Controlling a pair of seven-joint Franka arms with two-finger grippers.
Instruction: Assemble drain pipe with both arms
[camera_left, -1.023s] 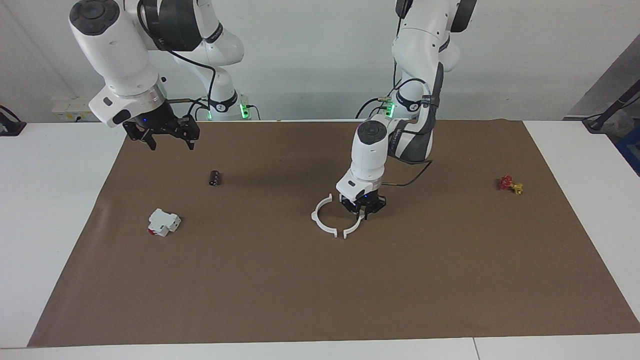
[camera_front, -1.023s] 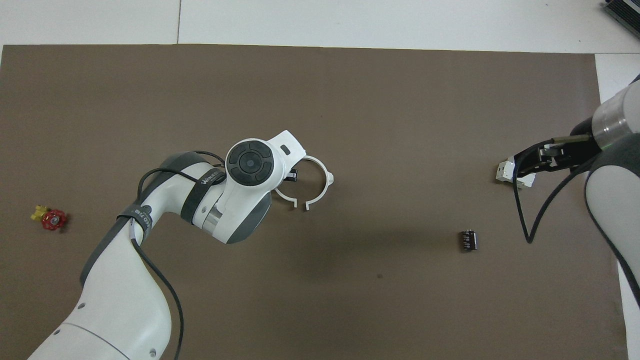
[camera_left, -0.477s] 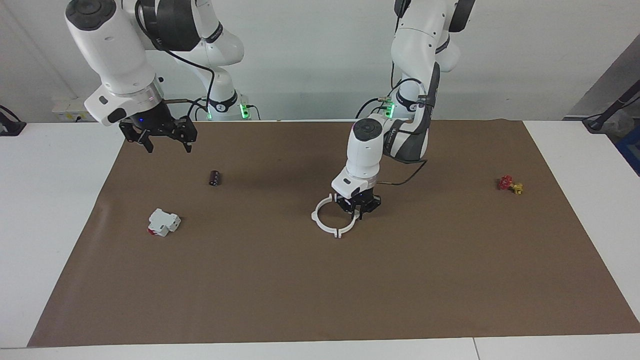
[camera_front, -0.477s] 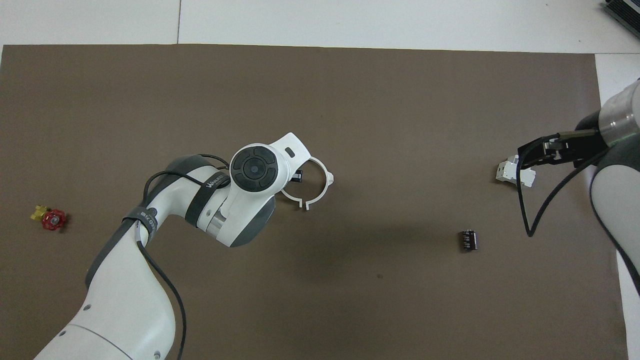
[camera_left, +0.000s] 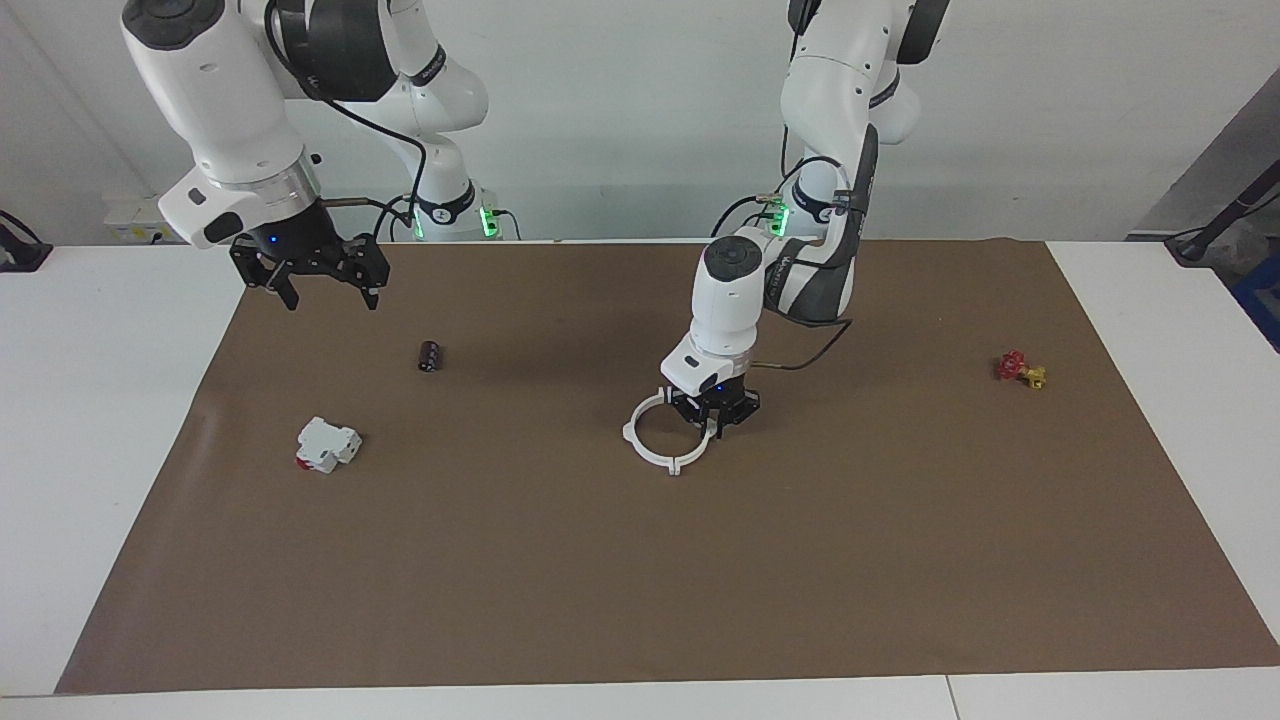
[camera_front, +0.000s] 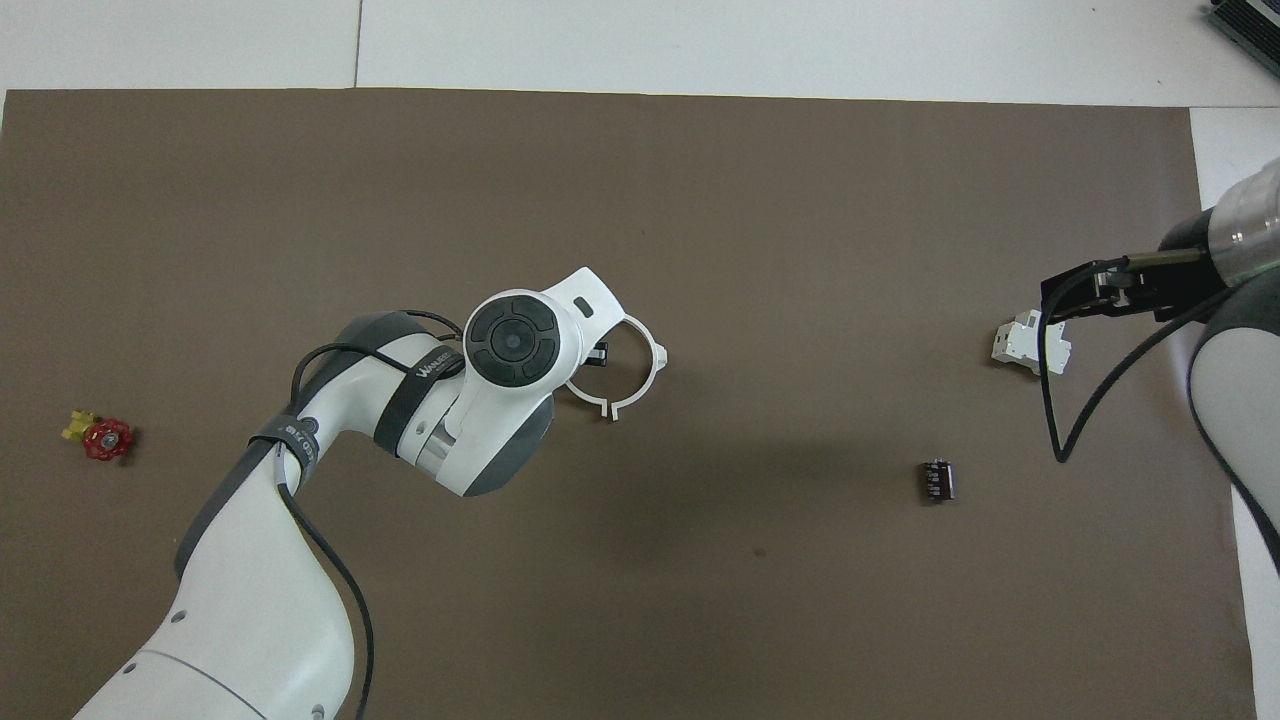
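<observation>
The drain pipe (camera_left: 634, 433) lies mid-table as two thin white half-ring arcs forming a flat ring. Their ends nearly meet at the tabs farther from the robots; a small gap shows in the overhead view (camera_front: 655, 356). My left gripper (camera_left: 711, 418) is down at the mat, shut on the arc toward the left arm's end. My wrist hides most of that arc and the gripper from above. My right gripper (camera_left: 330, 295) hangs open and empty over the mat's edge at the right arm's end; it also shows in the overhead view (camera_front: 1072, 300).
A blocky white part with a red end (camera_left: 326, 445) and a small black cylinder (camera_left: 430, 355) lie toward the right arm's end. A red and yellow valve (camera_left: 1020, 370) lies toward the left arm's end. A brown mat (camera_left: 640, 600) covers the table.
My left gripper slid its arc toward the right arm's end, narrowing the gap until both arcs nearly meet as a ring. My right gripper drifted up and toward the table's edge.
</observation>
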